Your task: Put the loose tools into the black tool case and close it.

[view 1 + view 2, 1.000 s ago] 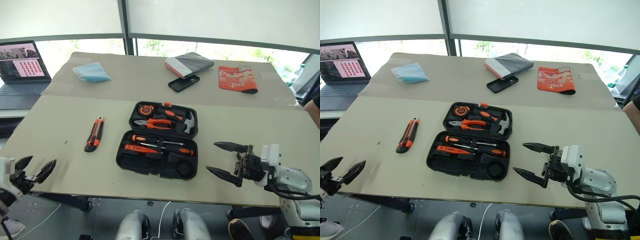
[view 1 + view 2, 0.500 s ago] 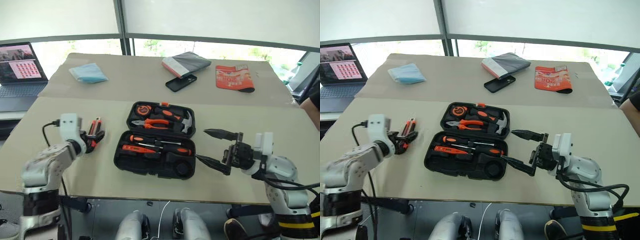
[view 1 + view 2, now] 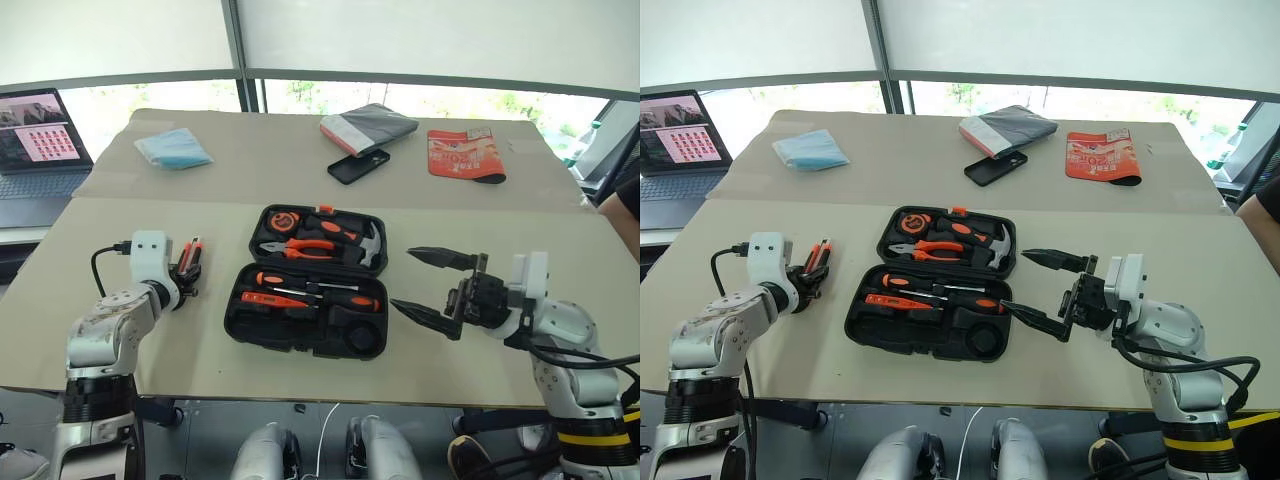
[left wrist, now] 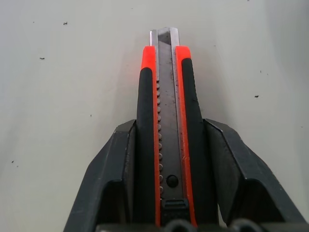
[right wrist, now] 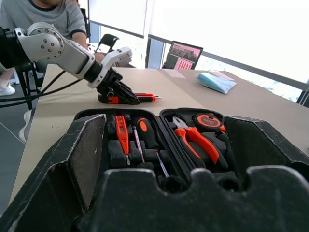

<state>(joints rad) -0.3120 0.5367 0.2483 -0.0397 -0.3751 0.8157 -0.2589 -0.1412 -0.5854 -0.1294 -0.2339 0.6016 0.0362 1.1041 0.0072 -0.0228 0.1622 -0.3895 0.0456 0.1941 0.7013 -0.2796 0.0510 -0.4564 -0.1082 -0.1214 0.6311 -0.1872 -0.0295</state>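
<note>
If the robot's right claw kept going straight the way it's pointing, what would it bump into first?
Probably the open black tool case. The right gripper points leftward at it with fingers spread wide; whether it would clear the case's rim is unclear.

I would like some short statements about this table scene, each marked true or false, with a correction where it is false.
1. The black tool case lies open on the table. True.
2. The left tool has its fingers on either side of the utility knife. True.
3. The right tool holds a screwdriver. False: its fingers are spread wide and hold nothing.
4. The utility knife is inside the case. False: it lies on the table, to the case's left.
5. A phone lies beyond the case. True.
</note>
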